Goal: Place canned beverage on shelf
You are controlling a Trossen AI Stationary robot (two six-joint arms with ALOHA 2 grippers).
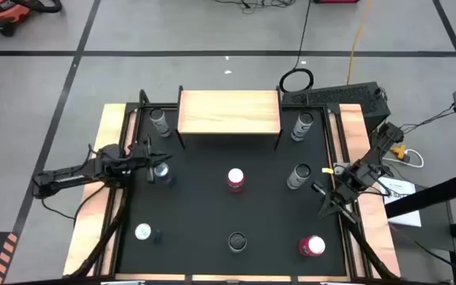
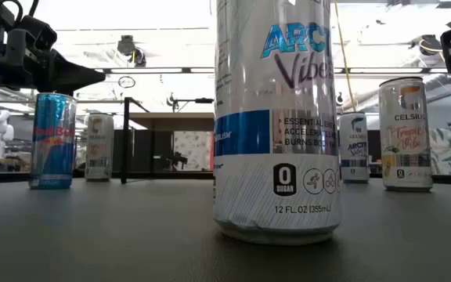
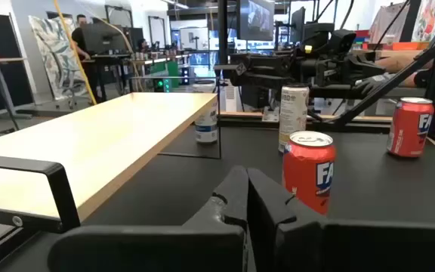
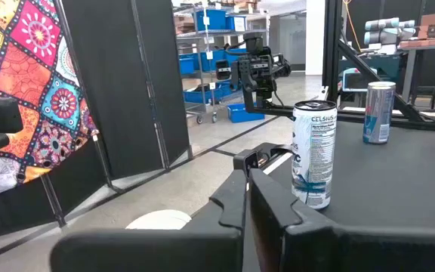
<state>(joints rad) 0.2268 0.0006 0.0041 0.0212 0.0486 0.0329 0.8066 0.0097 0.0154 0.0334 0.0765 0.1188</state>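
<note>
The left gripper (image 1: 150, 149) is held over the left edge of the table (image 1: 204, 206), jaws clenched and grasping nothing. It is positioned just beside a blue can (image 1: 162, 172), which is judged to be the nearest candidate for pickup; the jaws would have to be released before any grasp.

A grey can (image 1: 159, 120) stands at the far left corner, just beside the shelf (image 1: 229, 112). A white-topped can (image 1: 142, 232) stands near the front left corner.

The shelf is placed at the middle of the far edge, its wooden board raised on black legs. Nothing is seen on it, so the task is judged not yet begun.

A red can (image 1: 235, 180) stands at the table's centre, directly before the shelf. A dark-topped can (image 1: 237, 241) stands at the middle of the front edge.

Two grey cans (image 1: 303, 125) (image 1: 298, 176) stand toward the right, and a second red can (image 1: 310, 246) near the front right corner.

The right gripper (image 1: 318, 191) is parked at the right edge, jaws clenched and empty, clear of the cans.
</note>
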